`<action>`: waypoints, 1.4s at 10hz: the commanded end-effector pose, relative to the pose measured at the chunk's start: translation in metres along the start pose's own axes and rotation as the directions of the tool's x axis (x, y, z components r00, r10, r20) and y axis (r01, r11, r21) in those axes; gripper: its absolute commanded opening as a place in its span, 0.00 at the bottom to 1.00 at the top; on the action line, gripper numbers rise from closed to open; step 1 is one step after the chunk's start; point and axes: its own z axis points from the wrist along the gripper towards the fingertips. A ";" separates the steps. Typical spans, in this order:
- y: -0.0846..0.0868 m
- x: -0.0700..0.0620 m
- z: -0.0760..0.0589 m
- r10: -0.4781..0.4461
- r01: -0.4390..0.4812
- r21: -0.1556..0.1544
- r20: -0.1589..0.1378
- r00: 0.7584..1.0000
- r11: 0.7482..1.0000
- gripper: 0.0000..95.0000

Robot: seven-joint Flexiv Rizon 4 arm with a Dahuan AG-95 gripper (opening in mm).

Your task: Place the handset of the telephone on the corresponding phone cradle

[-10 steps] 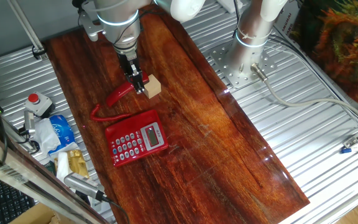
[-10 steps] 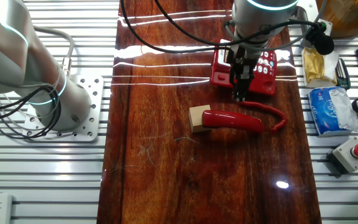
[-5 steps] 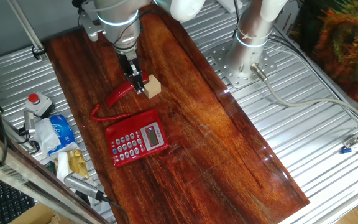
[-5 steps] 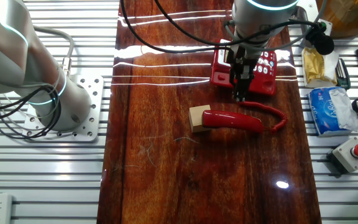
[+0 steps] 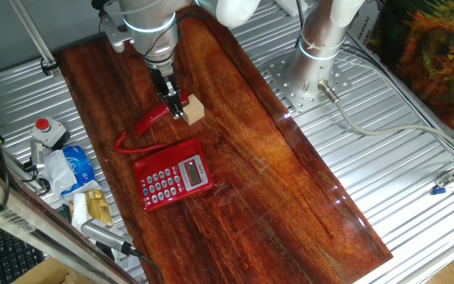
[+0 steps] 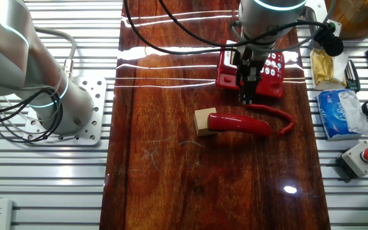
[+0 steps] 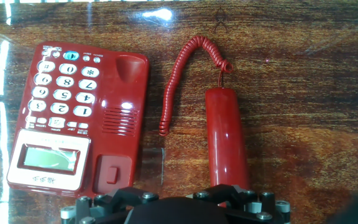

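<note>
Gripper [image 6: 246, 96] hangs just above the handset [image 6: 241, 123], over the stretch between it and the phone [image 6: 251, 70] — fingers point down at the wood, but whether they're spread or pressed together I honestly can't tell from either fixed view, and the hand view only shows the hardware at its bottom edge. Nothing is pinched. Handset lies tilted on the table [image 6: 171, 166], off the phone, one end propped up on a small wooden cube [image 5: 194, 110]. Its coiled cord [image 7: 179, 81] loops across toward the phone. Cradle [image 7: 120, 118] — the recessed strip beside the keypad — sits bare, with the handset roughly parallel to it in the hand view.
</note>
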 end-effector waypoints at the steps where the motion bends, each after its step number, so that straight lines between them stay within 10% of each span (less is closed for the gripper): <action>1: 0.000 0.000 0.000 0.000 0.000 0.000 -0.001 1.000 1.000 1.00; 2: 0.000 0.000 0.000 -0.176 0.177 -0.028 0.033 0.984 0.984 0.00; 3: 0.000 0.000 0.000 -0.186 0.195 -0.105 0.085 0.979 0.975 0.00; 4: 0.000 0.000 0.000 -0.173 0.187 -0.102 0.133 0.976 0.977 0.00; 6: 0.000 0.000 0.000 -0.190 0.185 0.061 0.092 0.978 0.981 0.00; 9: 0.000 0.000 0.000 -0.184 0.182 0.061 0.028 0.983 0.981 0.00; 14: -0.009 -0.003 0.007 -0.046 0.040 0.176 0.029 0.999 0.984 0.00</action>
